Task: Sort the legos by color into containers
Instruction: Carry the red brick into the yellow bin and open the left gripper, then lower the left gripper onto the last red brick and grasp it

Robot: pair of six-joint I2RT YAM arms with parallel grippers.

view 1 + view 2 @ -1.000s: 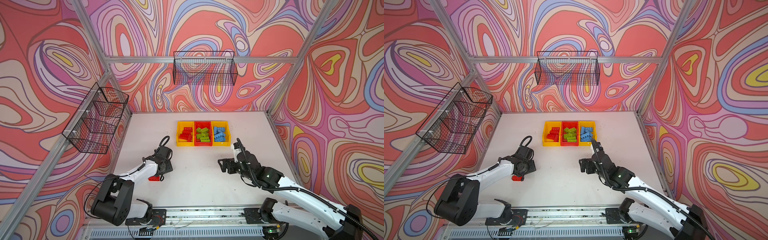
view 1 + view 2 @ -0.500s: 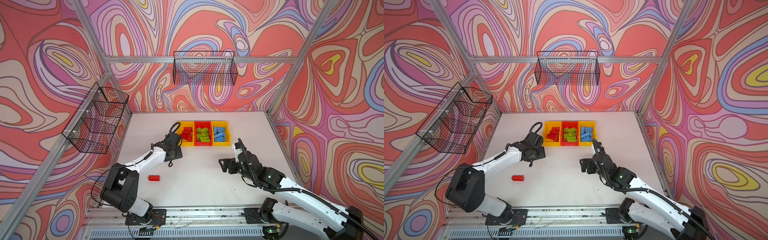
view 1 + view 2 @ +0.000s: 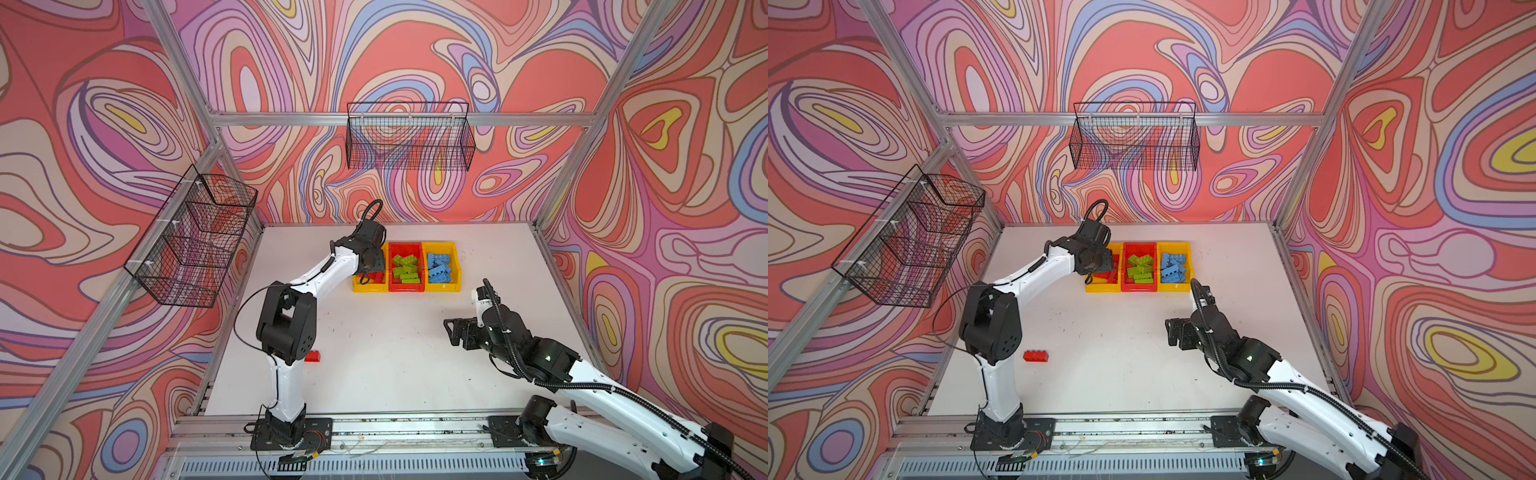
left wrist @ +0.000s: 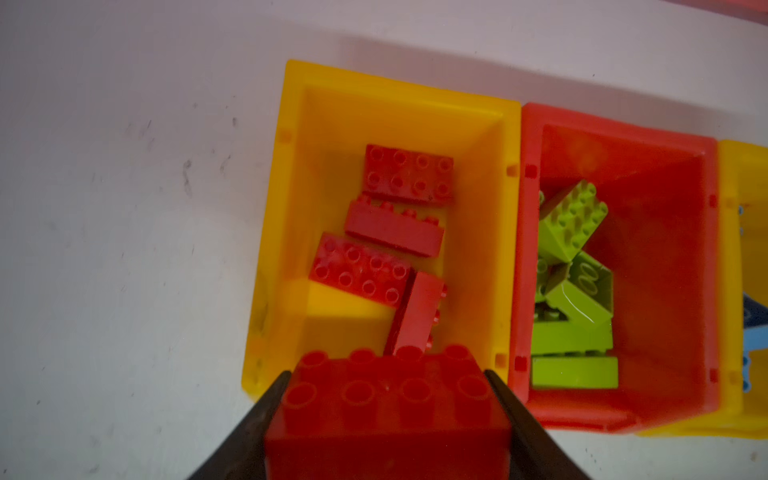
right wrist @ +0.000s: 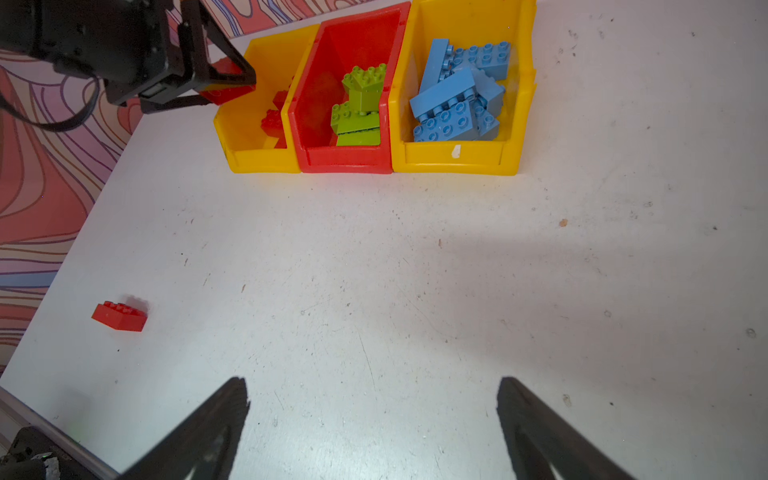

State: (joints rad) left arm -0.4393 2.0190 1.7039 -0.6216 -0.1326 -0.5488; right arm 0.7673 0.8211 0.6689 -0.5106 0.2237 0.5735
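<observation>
Two hands: left hand [image 4: 387,374] clamped on red lego [image 4: 386,415] over yellow bin [image 4: 395,91]; right hand [image 5: 372,380] apart.

two high views, two wrist views
both top views look steeply down from high on the near side, taking in my whole white table [image 3: 395,365] in almost one picture. my left wrist camera hangs close over the left yellow bin [image 4: 286,208]; my right wrist camera sits low and farther back, facing the three bins [image 5: 345,162] across the table.
</observation>
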